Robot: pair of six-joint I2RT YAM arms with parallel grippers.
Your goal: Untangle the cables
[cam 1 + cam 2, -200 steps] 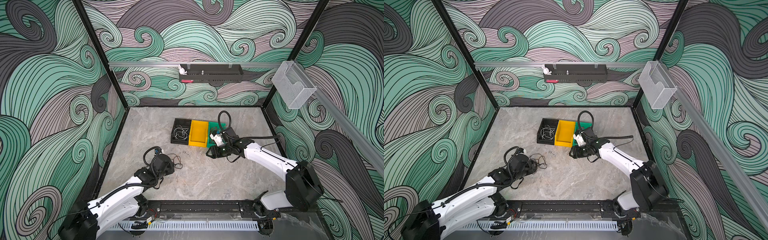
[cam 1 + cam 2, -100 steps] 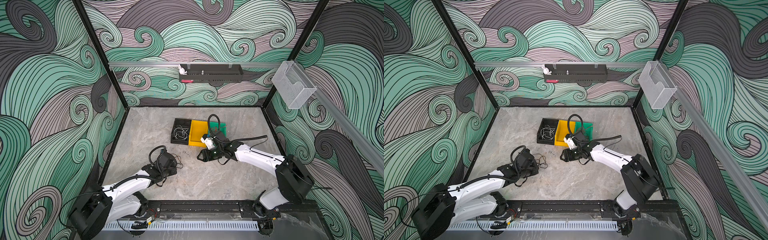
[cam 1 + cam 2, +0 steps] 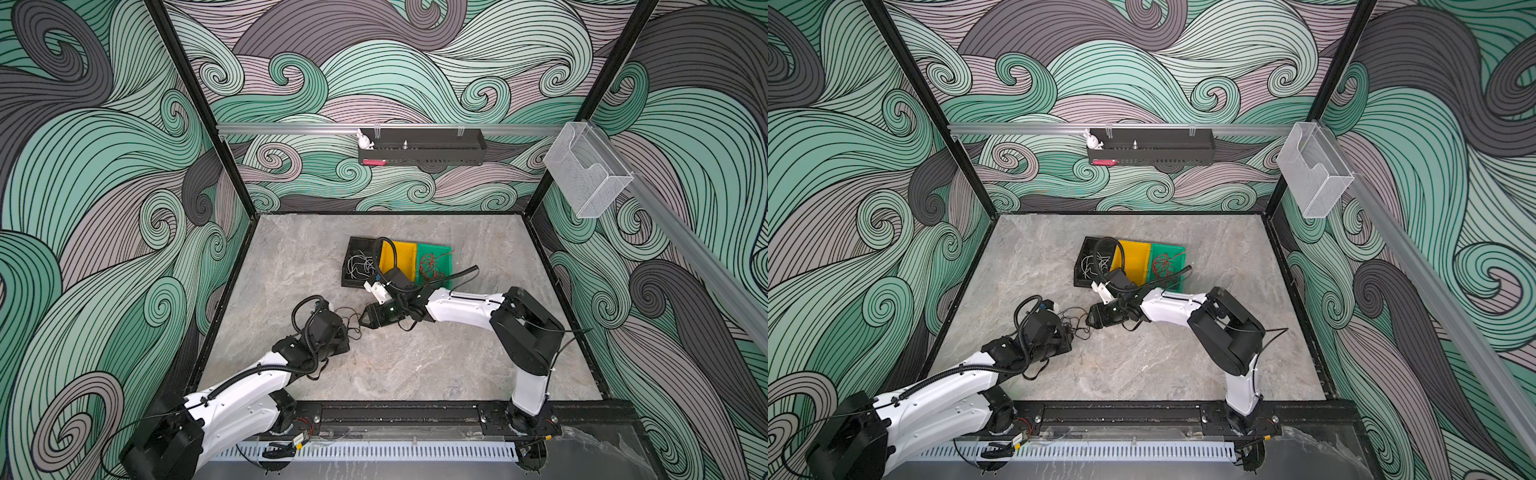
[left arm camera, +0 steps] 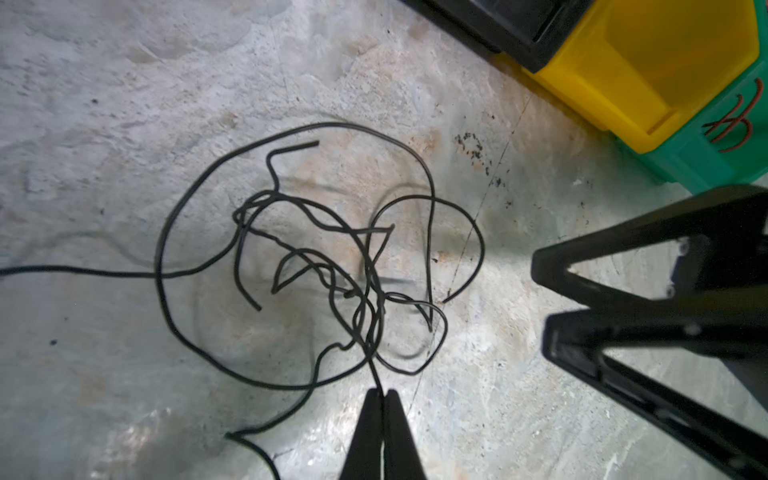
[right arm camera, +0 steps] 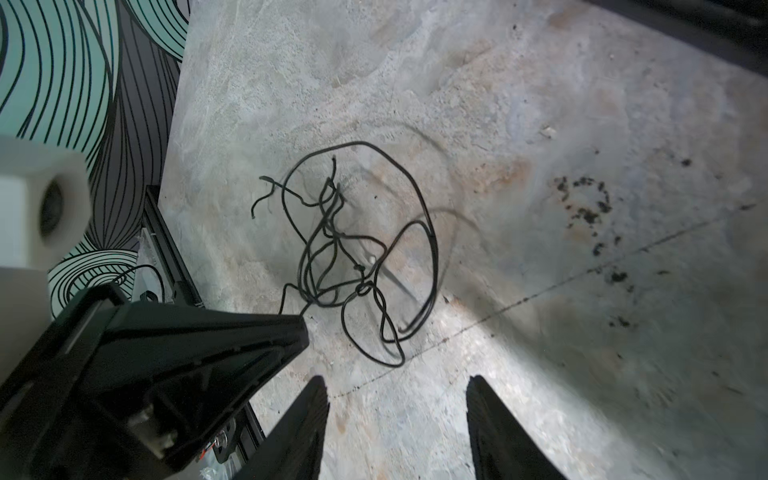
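A tangle of thin black cables [image 4: 316,266] lies on the stone floor between my two grippers, also seen in the right wrist view [image 5: 357,257] and in both top views [image 3: 352,318] [image 3: 1074,322]. My left gripper [image 4: 381,391] is shut on one black strand that runs into the seam of its jaws, at the tangle's near edge [image 3: 348,329]. My right gripper [image 5: 397,380] stands open just short of the tangle on its other side [image 3: 365,320], with nothing between its fingers. White cables [image 3: 360,266] lie in a black bin, red cables [image 3: 430,264] in a green bin.
The black bin [image 3: 347,262], yellow bin [image 3: 405,257] and green bin [image 3: 444,252] stand side by side behind the right arm. A black shelf [image 3: 422,147] and a clear holder [image 3: 586,174] hang on the walls. A black rail [image 3: 395,415] runs along the floor's front edge.
My left gripper has closed on a strand of the black tangle. The right arm has swung left from the bins to the tangle, its gripper still open.
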